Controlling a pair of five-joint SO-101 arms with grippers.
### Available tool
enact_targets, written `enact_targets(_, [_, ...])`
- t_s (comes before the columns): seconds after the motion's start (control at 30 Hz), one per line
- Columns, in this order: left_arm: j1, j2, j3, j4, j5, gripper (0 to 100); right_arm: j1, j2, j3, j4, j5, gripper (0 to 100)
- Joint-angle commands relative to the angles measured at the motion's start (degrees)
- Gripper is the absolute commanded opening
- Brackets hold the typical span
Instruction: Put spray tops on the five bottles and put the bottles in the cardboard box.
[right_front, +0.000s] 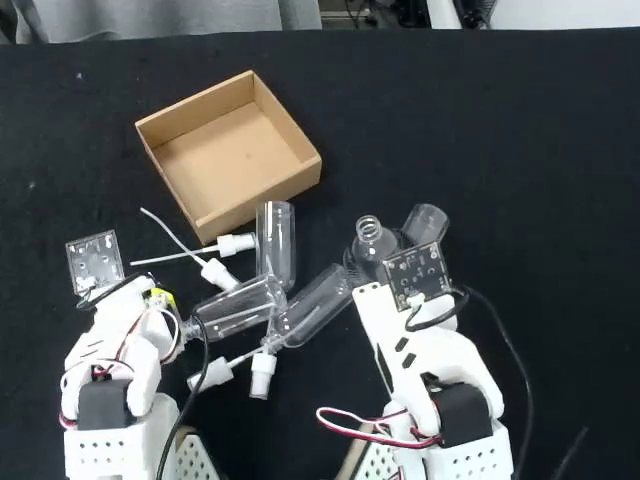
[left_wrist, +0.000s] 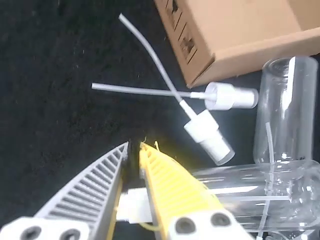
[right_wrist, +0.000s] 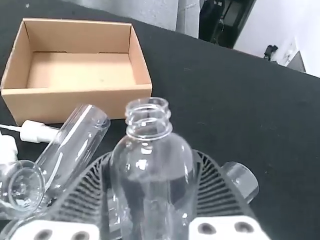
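One open bottle stands near the middle of the table, held tight by the right gripper. I think it needs a spray top pushed in next. The left gripper pinches a white cap on a lying bottle. Its wrist view shows that pinch, and the high view does not.

Beside the plain brown square cardboard box, clear plastic bottles and white plastic spray tops are lying on the black tabletop.

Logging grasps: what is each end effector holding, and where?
Right end effector grips the upright uncapped bottle by its body; left end effector pinches a white spray top.
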Motion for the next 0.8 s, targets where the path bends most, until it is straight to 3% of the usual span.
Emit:
enact_targets(0.0, [0.6, -0.8, -4.4, -0.5, -11.4, 3, -0.4, -5.6, -0.6, -2.2, -0.4, 6.2])
enact_targets(0.1, [0.0, -0.8, -5.3, -1.6, -19.0, 7, -0.4, -5.6, -0.6, -2.2, -0.4, 6.1])
enact_targets(0.23, [0.2, -0.8, -7.0, -1.5, -17.1, 15, 2.5, -5.6, -0.7, -2.6, -0.4, 6.0])
enact_targets(0.5, [0.1, -0.7, -10.4, -1.4, -27.6, 15, 6.1, -5.6, 1.1, -6.3, -3.1, 6.2])
enact_targets(0.77, [0.5, 3.3, -15.7, 1.6, -28.3, 16, 6.1, -5.6, 1.2, -6.3, -3.2, 6.3])
